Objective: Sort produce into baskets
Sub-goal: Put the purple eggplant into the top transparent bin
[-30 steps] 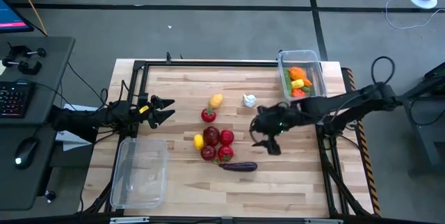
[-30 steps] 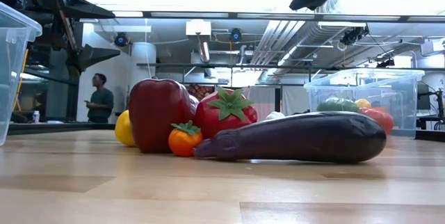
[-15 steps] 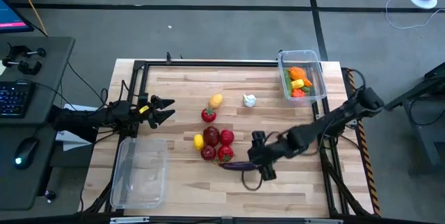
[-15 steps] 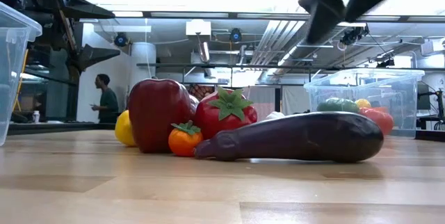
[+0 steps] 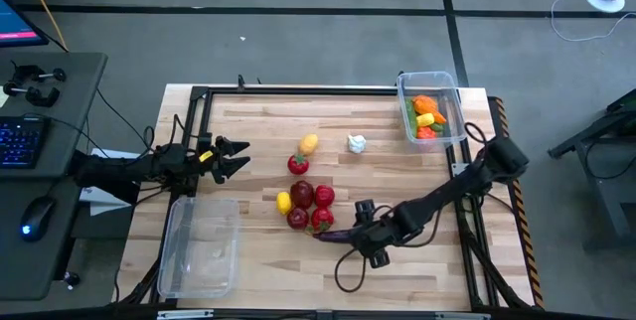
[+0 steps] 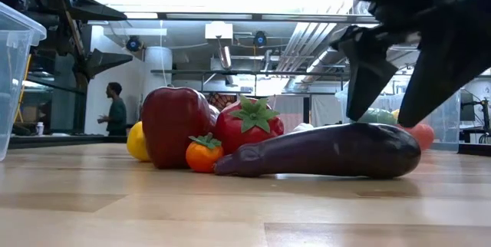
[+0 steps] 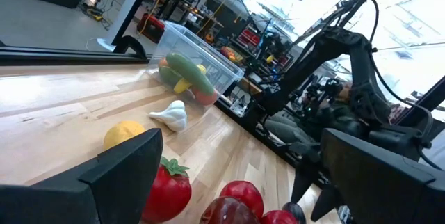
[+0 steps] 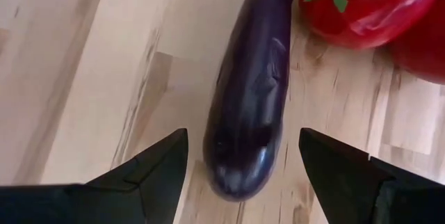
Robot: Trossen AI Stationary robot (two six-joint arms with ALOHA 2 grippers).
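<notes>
Straddling eggplant (image 8: 252,92) at lower centre, right gripper (image 8: 243,165) spread, not touching; likely light, stiff, slippery — grip mid-body.

The worktop (image 5: 258,126) is pale wood planks with visible grain, matt. The eggplant (image 8: 252,92) is smooth, glossy purple plastic, as are the red apple (image 6: 173,126) and strawberry (image 6: 249,125). Both baskets (image 5: 431,108) (image 5: 199,245) are clear plastic.

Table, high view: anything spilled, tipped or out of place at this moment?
Nothing stands out. The loose produce sits in a tidy cluster mid-table, the eggplant lies flat between the open right gripper fingers, one bin holds vegetables upright, the other bin is empty, and the left gripper waits open.
</notes>
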